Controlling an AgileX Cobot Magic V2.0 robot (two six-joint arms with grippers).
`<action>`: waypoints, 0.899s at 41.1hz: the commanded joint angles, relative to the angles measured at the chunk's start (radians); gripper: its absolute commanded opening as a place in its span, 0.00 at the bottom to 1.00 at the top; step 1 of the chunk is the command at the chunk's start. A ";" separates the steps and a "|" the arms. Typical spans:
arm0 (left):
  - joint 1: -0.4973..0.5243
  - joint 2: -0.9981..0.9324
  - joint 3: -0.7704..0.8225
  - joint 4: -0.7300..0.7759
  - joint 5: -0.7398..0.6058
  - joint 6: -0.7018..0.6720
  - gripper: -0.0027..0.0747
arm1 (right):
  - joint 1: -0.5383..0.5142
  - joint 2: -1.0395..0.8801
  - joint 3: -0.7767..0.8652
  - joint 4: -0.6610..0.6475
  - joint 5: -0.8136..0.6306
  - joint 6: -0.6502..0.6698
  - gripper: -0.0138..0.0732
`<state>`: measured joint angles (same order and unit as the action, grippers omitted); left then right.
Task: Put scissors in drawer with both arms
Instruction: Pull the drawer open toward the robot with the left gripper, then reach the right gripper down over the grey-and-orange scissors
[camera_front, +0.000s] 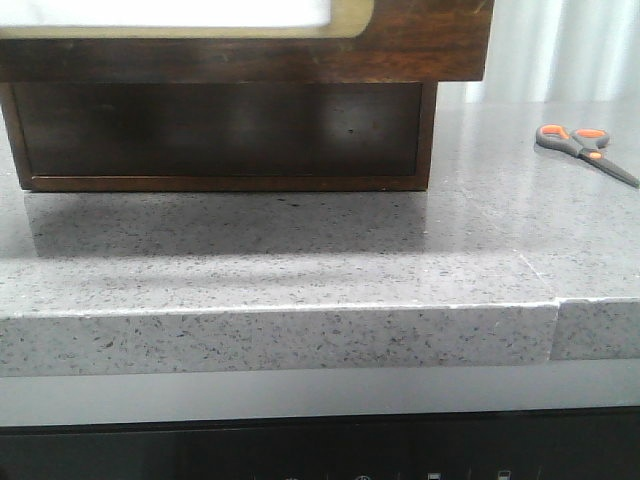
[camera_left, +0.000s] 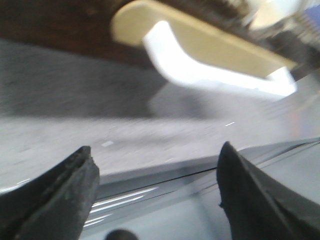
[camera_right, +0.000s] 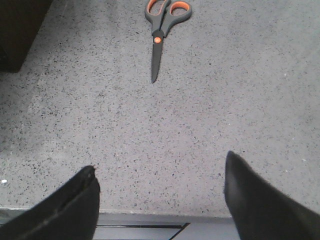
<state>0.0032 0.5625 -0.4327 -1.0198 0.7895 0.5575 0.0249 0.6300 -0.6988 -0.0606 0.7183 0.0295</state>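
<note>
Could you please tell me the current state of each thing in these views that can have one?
scissors: closed, lying flat on the counter, untouched.
drawer: front pulled out past the cabinet below it, so apparently open.
left gripper: open, empty, facing the drawer front.
right gripper: open, empty, short of the scissors.

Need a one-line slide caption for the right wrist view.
Open right gripper above the speckled counter, closed scissors lying ahead, untouched.
</note>
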 joint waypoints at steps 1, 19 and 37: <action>-0.001 -0.040 -0.100 0.319 -0.005 -0.225 0.67 | -0.003 0.008 -0.031 -0.014 -0.065 -0.001 0.78; -0.083 -0.065 -0.409 0.926 0.053 -0.426 0.67 | -0.003 0.008 -0.031 -0.014 -0.065 -0.001 0.78; -0.465 -0.065 -0.416 0.967 -0.053 -0.545 0.67 | -0.003 0.008 -0.031 -0.015 -0.103 -0.001 0.78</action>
<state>-0.4411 0.4929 -0.8127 -0.0545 0.8419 0.0564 0.0249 0.6300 -0.6988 -0.0606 0.6913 0.0295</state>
